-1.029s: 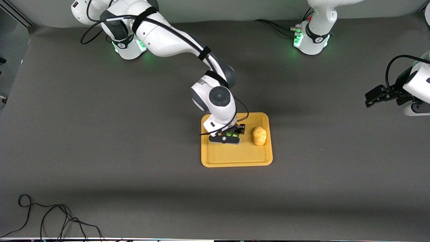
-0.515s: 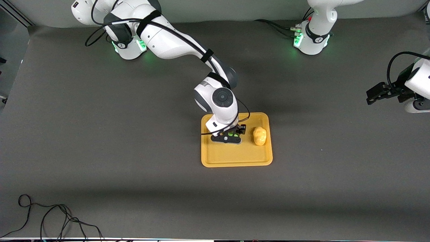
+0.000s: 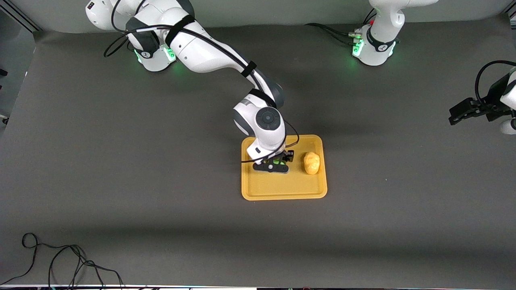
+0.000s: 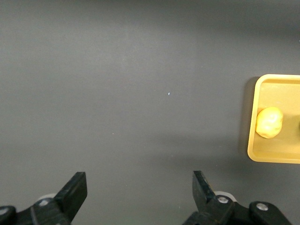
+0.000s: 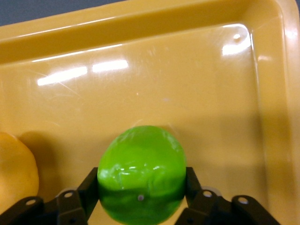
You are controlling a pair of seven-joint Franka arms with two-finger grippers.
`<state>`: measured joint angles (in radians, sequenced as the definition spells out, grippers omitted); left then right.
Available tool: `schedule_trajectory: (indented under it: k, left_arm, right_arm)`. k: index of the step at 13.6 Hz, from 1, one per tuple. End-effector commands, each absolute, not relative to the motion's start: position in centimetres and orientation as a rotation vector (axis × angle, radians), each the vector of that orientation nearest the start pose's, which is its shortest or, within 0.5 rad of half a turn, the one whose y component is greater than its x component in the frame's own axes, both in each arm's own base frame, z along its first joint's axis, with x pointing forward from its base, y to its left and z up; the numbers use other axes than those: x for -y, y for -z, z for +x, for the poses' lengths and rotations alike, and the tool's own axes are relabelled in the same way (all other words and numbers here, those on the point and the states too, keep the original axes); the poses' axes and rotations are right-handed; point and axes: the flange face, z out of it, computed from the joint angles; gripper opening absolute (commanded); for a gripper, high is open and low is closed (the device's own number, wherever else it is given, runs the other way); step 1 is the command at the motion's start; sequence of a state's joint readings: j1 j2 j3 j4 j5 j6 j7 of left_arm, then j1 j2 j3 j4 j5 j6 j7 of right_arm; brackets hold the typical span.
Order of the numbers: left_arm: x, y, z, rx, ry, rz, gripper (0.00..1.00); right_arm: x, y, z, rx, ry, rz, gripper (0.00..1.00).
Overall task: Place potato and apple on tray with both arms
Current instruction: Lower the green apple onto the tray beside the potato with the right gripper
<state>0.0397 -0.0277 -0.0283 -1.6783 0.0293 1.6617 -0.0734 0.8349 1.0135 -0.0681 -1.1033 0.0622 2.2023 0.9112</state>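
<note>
The orange-yellow tray [image 3: 282,189] lies mid-table. The yellow-tan potato [image 3: 311,162] rests on it, toward the left arm's end. My right gripper [image 3: 276,165] is low over the tray beside the potato, shut on the green apple [image 3: 277,162]. In the right wrist view the apple [image 5: 140,173] sits between the fingers [image 5: 91,187] just above the tray floor [image 5: 187,93], with the potato [image 5: 14,173] at the edge. My left gripper [image 3: 453,117] is open and empty over bare table at the left arm's end. Its wrist view shows the open gripper [image 4: 139,178], the potato [image 4: 269,122] and the tray rim [image 4: 281,154].
A loose black cable [image 3: 60,262] lies at the table's near edge toward the right arm's end. The two arm bases [image 3: 153,56] [image 3: 373,50] stand along the table edge farthest from the front camera. Dark matting covers the table.
The left arm has drawn away from the tray toward its end of the table. The right arm has shifted slightly over the tray, still holding the apple. The potato has not moved.
</note>
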Motion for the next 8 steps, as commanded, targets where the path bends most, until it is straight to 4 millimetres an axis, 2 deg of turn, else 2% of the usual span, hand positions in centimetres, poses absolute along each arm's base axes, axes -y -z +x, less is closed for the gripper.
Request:
schedule_trajectory:
  k: [1, 5, 6, 8]
  left_arm:
    - [-1.0, -60.6, 54.3, 0.115, 0.039, -3.119, 1.0]
    - [-0.2, -60.1, 54.7, 0.091, 0.044, -3.122, 1.0]
    - [0.3, -59.9, 54.8, 0.078, 0.049, -3.116, 1.0]
    - [0.3, -59.9, 54.7, 0.07, 0.035, -3.114, 1.0]
  right_arm:
    - [-55.8, -20.4, 55.2, -0.232, 0.124, -3.072, 1.0]
    - [-55.4, -22.3, 55.8, -0.241, 0.123, -3.065, 1.0]
    - [-55.1, -23.3, 56.0, -0.249, 0.115, -3.07, 1.0]
    - [-53.5, -27.4, 57.1, -0.283, 0.094, -3.072, 1.0]
